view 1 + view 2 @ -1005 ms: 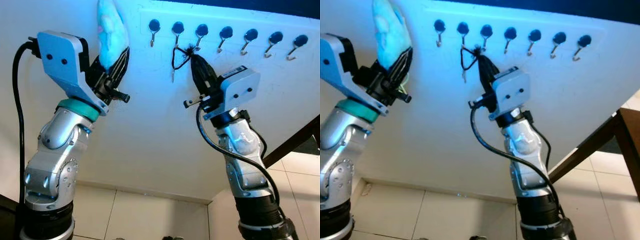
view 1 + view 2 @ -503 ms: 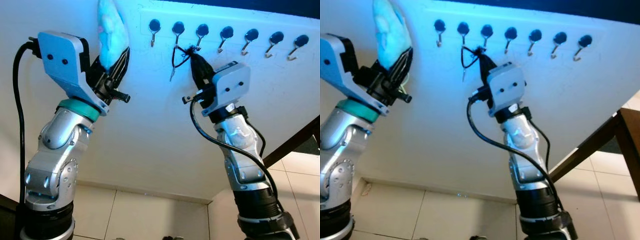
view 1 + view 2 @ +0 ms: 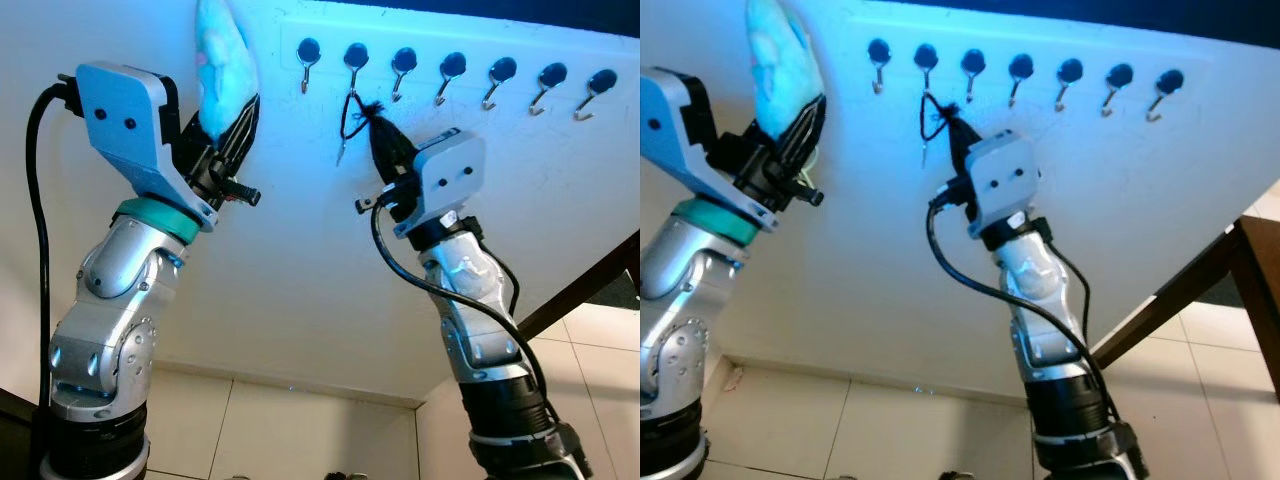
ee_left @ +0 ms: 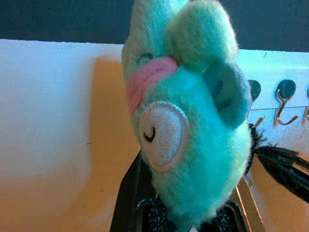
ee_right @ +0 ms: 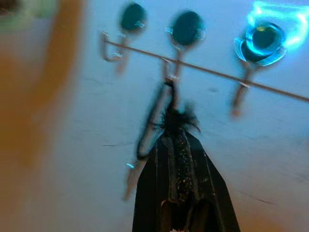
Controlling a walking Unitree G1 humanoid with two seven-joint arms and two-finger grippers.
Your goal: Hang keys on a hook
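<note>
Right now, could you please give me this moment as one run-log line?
right pincer: shut on keys at second hook | left pincer: shut on plush, raised by wall | keys: loop on hook, unreleased

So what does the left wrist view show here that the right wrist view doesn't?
The left wrist view has the left pincer shut on a turquoise plush toy with a pink tongue. The right wrist view has the right pincer shut on the key cord, whose loop sits at a hook, a key dangling below. Both share the white wall and the row of hooks.
</note>
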